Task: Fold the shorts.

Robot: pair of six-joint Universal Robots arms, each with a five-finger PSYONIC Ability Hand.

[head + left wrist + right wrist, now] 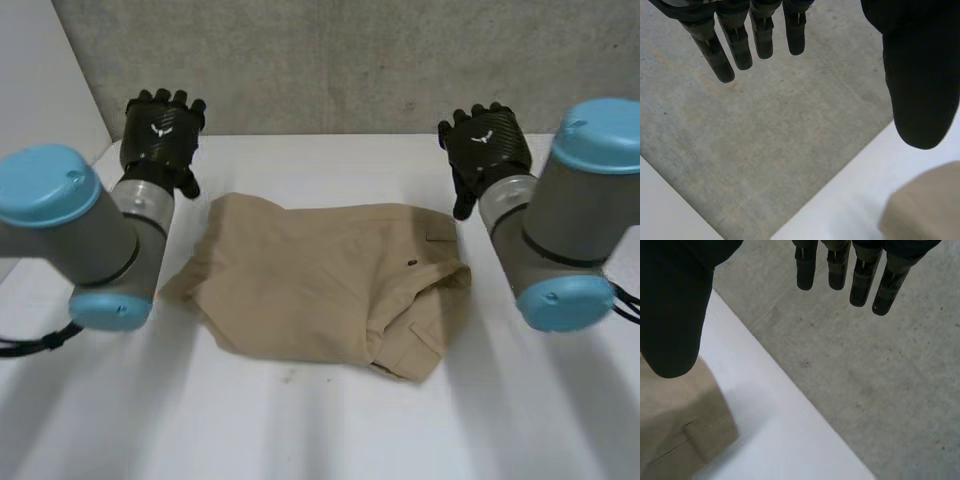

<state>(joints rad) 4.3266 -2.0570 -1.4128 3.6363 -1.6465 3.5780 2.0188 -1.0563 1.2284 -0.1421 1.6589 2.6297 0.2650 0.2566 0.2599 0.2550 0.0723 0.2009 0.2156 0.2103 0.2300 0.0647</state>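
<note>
Tan shorts between straight-fingered, empty left hand and right hand, white table around.

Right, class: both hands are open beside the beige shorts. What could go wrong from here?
One: the beige shorts are bunched at the corner nearest the right arm, where a flap curls over; folding over it would probably trap the wrinkle.
Two: the left hand and right hand are open and off the cloth, near its far corners; unequal grasps could skew the fold.
</note>
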